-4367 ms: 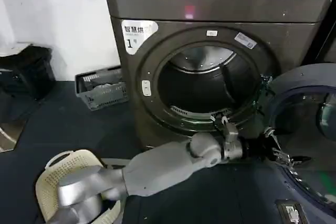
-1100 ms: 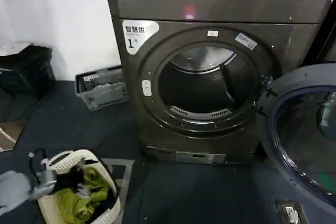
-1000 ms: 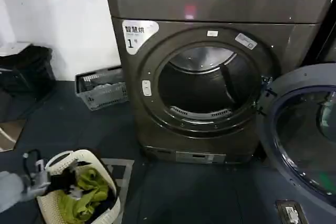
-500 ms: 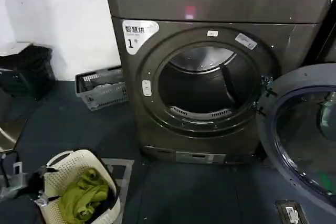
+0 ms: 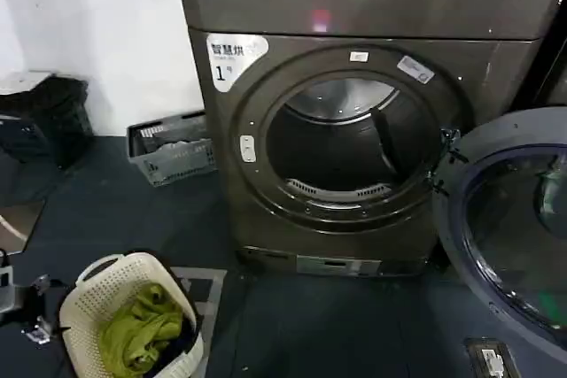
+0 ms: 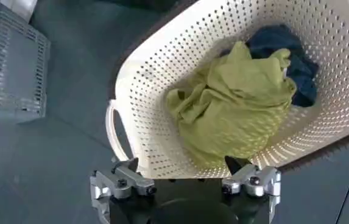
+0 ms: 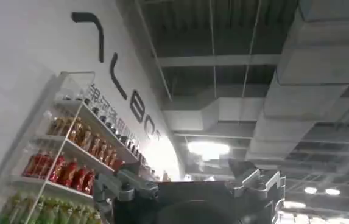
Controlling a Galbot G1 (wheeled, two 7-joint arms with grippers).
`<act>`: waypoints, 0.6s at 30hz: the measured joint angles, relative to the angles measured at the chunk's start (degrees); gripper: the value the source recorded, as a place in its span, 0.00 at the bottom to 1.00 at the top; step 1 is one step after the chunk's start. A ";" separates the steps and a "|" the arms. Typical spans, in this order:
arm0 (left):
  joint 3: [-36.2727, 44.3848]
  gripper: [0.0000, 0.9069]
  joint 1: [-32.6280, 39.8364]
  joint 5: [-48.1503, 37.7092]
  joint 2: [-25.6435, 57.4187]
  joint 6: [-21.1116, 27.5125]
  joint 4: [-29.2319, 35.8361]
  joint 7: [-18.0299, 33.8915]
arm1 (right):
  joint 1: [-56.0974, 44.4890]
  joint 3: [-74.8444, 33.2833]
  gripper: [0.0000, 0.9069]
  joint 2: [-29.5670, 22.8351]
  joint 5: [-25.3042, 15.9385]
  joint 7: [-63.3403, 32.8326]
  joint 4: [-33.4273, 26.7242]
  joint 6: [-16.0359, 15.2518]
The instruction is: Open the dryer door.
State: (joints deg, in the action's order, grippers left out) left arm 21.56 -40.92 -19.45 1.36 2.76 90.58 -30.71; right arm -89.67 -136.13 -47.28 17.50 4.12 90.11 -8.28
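Observation:
The bronze-grey dryer [image 5: 372,6] with a white "1" sticker stands in the middle of the head view. Its steel drum [image 5: 341,104] lies exposed. The dryer door [image 5: 518,236] hangs swung out to the right on its hinge, glass facing me, with no gripper touching it. My left gripper [image 6: 181,165] is open and holds nothing; it hovers low at the far left [image 5: 25,312], over the rim of a white laundry basket. My right gripper [image 7: 183,173] is open with nothing in it, pointing up at a ceiling, away from the dryer.
The white perforated basket [image 5: 97,276] holds green and dark clothes [image 6: 235,103] on the floor in front of the dryer, to the left. A grey crate [image 5: 173,148] sits by the white wall. A floor plate [image 5: 489,358] lies under the open door.
My left arm has drawn back from the open door to the floor at the lower left, sliding past the basket toward the view's edge. The door has stayed open.

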 joint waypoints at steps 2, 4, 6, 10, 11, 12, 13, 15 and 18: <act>-0.01 1.00 -0.05 0.06 0.05 -0.10 -0.20 -0.21 | -0.44 -0.40 1.00 0.00 0.01 0.07 -0.11 0.16; -0.03 1.00 -0.05 0.21 0.05 -0.18 -0.34 -0.23 | -0.74 -0.71 1.00 0.00 0.04 0.11 -0.17 0.19; -0.22 1.00 -0.04 0.35 0.06 -0.76 -0.23 -0.38 | -0.97 -0.87 1.00 0.00 0.06 0.17 -0.17 0.19; -0.65 1.00 -0.07 0.88 0.35 -1.41 0.41 -1.33 | -1.28 -1.10 1.00 -0.04 0.18 0.25 0.03 0.15; -0.66 1.00 -0.11 1.23 0.39 -1.46 0.41 -1.45 | -1.38 -1.20 1.00 -0.05 0.20 0.27 0.02 0.15; -0.66 1.00 -0.17 1.59 0.44 -1.48 0.42 -1.66 | -1.54 -1.40 1.00 -0.05 0.23 0.28 -0.05 0.15; -0.66 1.00 -0.21 2.08 0.51 -1.58 0.41 -1.91 | -1.67 -1.57 1.00 -0.05 0.25 0.29 -0.10 0.15; -0.59 1.00 -0.29 2.25 0.71 -1.55 0.42 -2.21 | -1.90 -1.82 1.00 -0.04 0.33 0.34 -0.21 0.17; -0.49 1.00 -0.30 1.19 0.80 -1.09 0.65 -1.65 | -1.96 -1.87 1.00 -0.04 0.36 0.40 -0.32 0.24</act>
State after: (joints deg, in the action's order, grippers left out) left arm 21.07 -41.21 -18.26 2.15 1.67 91.23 -32.35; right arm -91.63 -138.00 -47.32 17.86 4.52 89.79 -8.04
